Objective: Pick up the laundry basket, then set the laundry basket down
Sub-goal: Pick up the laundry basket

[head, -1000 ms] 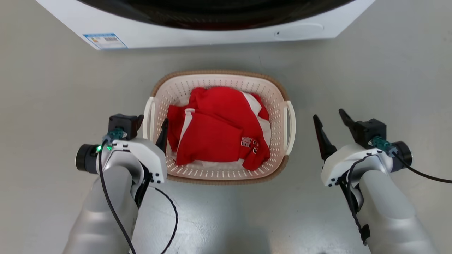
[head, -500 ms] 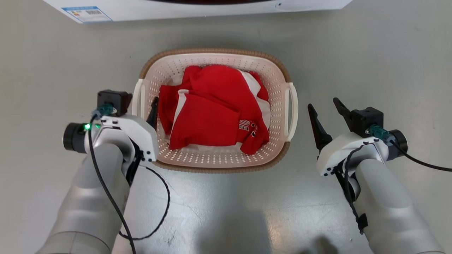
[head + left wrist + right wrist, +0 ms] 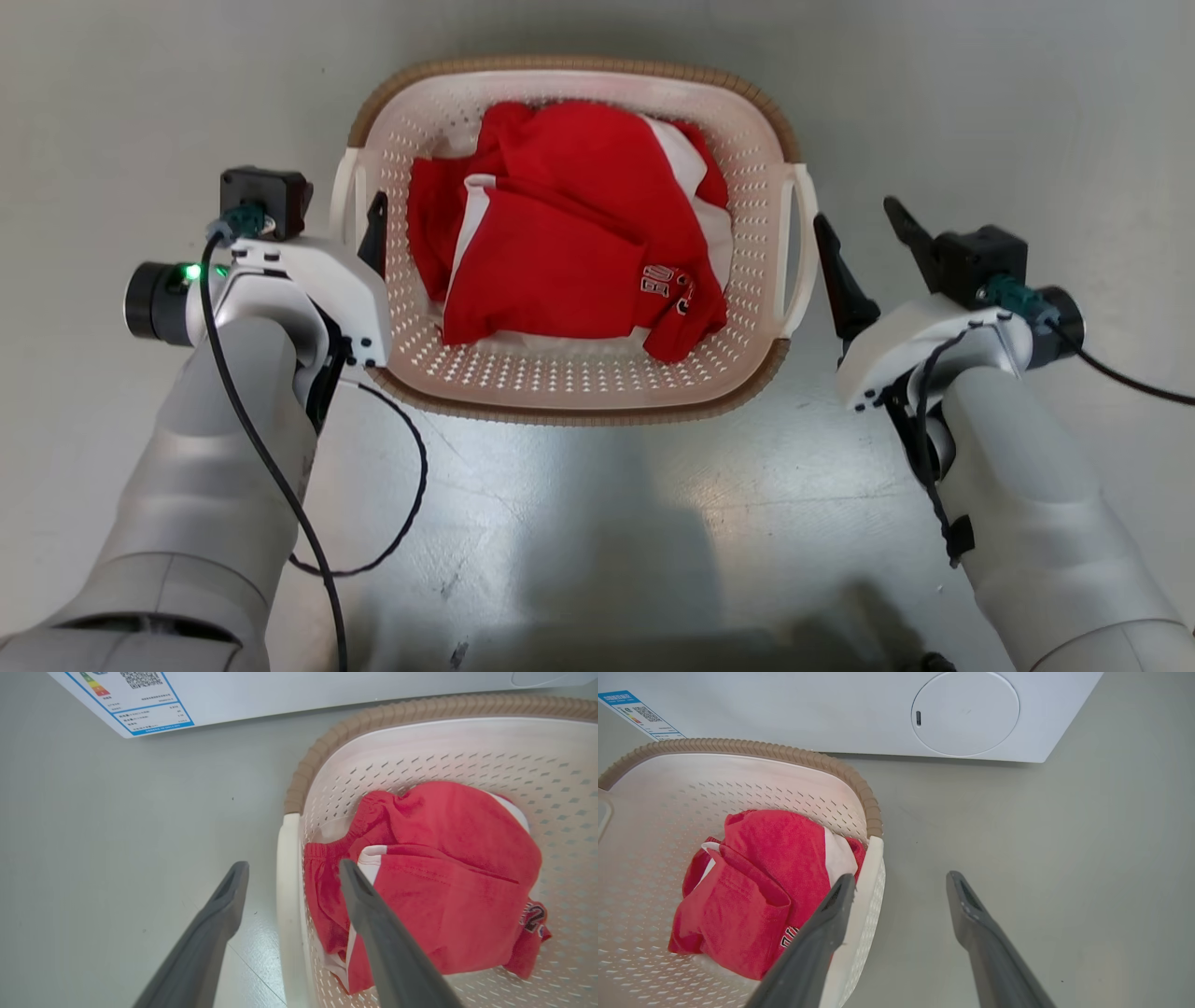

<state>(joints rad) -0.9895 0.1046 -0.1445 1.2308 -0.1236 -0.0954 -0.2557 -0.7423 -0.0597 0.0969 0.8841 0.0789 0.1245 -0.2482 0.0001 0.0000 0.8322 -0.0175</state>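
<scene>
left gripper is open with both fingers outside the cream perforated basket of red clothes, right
Not quite. The left gripper is open, but it straddles the white loop handle of the cream-white perforated plastic laundry basket: one finger outside, the other inside beside the red clothes. The left wrist view shows it.

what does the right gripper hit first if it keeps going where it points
Likely the floor beyond the right gripper, though its inner finger may catch the white handle of the laundry basket first; depth unclear.
</scene>
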